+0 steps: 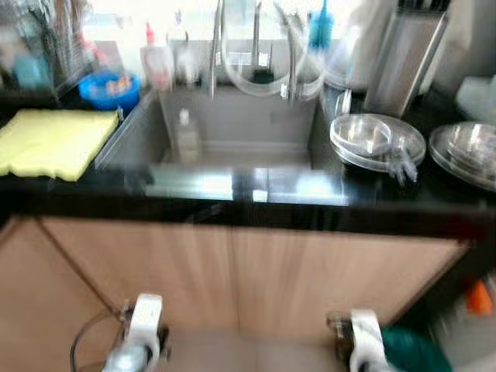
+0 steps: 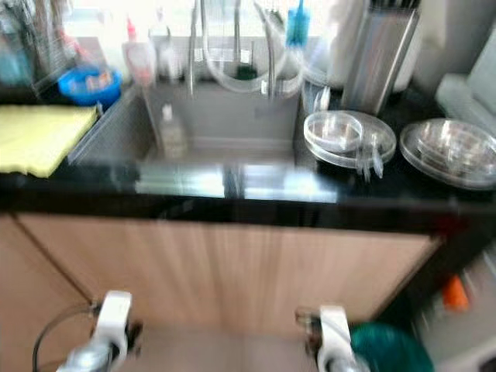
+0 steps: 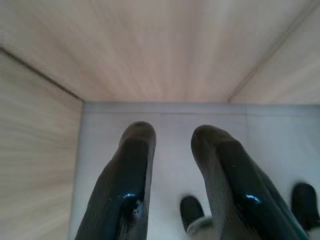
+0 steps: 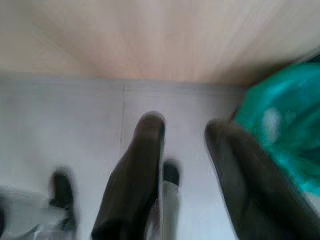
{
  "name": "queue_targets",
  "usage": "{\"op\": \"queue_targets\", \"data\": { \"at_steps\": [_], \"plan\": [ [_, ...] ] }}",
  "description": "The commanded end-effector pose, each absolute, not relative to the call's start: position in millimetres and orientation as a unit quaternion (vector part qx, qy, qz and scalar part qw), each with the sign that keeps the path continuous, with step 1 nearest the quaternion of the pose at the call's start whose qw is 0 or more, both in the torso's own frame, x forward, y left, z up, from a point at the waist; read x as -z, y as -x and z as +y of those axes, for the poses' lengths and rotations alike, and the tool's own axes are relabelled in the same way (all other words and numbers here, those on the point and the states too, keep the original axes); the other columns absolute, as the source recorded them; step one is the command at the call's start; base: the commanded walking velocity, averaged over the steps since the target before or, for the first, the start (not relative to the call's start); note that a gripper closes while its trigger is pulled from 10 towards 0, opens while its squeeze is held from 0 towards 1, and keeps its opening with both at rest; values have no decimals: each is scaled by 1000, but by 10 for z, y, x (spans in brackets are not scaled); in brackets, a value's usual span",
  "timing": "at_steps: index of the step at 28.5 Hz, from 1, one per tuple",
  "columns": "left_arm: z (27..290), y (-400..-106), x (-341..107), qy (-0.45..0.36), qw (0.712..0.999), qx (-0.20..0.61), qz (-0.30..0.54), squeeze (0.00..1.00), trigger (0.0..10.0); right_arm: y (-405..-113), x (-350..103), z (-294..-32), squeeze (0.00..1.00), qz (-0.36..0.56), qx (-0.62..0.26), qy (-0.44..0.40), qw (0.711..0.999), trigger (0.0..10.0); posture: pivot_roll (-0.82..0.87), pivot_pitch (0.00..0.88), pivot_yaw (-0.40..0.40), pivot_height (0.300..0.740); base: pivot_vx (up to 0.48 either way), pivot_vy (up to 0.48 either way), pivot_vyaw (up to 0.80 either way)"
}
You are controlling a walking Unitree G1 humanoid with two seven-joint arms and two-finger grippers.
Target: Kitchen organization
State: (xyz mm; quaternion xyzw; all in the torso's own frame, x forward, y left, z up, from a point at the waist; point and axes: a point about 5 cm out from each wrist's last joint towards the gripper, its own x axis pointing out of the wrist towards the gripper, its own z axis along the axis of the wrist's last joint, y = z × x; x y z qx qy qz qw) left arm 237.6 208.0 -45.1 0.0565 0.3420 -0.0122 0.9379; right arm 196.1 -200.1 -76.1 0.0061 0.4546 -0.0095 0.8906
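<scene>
Both arms are moving, left gripper (image 3: 172, 170) and right gripper (image 4: 187, 165) spread empty, well below the sink (image 1: 232, 124).

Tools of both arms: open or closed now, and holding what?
Left tool: open, holding nothing.
Right tool: open, holding nothing.

Blurred throughout by motion: clutter behind the sink (image 1: 232, 132) smeared past naming, apart from a blue bowl (image 1: 109, 89) and a red-topped bottle (image 1: 320, 27). Cut by the right edge: steel plates (image 1: 465, 155), an orange thing (image 1: 479, 297) too smeared to identify, and a teal bag (image 4: 285, 130) only partly in frame. Cropped at the lower edge: both silver arms, left (image 1: 139, 337) and right (image 1: 363, 341), with finger bases out of frame in both wrist views.
</scene>
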Motion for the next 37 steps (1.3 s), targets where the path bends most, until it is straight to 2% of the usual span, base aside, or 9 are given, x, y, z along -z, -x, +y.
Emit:
{"op": "queue_targets", "data": {
  "at_steps": [1,15,22,29,37],
  "plan": [
    [2157,-2302,487,-60,934,0,352,0,10000,-2044,728,-1917,0,442,-1,-11,897,10000,-34,0,48,709,0,0,0],
    [2055,-2385,442,-60,941,20,332,0,10000,-2042,731,-1906,0,444,0,-14,896,10000,-32,0,50,709,0,0,0],
    [2060,-2351,465,-61,939,19,338,0,10000,-2037,734,-1907,0,447,-2,-14,895,10000,-40,0,51,681,299,0,0],
    [2091,-2364,452,-66,939,17,337,0,10000,-2039,735,-1911,0,452,-7,-4,892,10000,-39,0,51,681,317,0,0],
    [2092,-2371,447,-65,939,16,336,0,10000,-2042,733,-1918,0,452,-3,-2,892,10000,-42,0,50,681,0,0,0]
  ]
}}
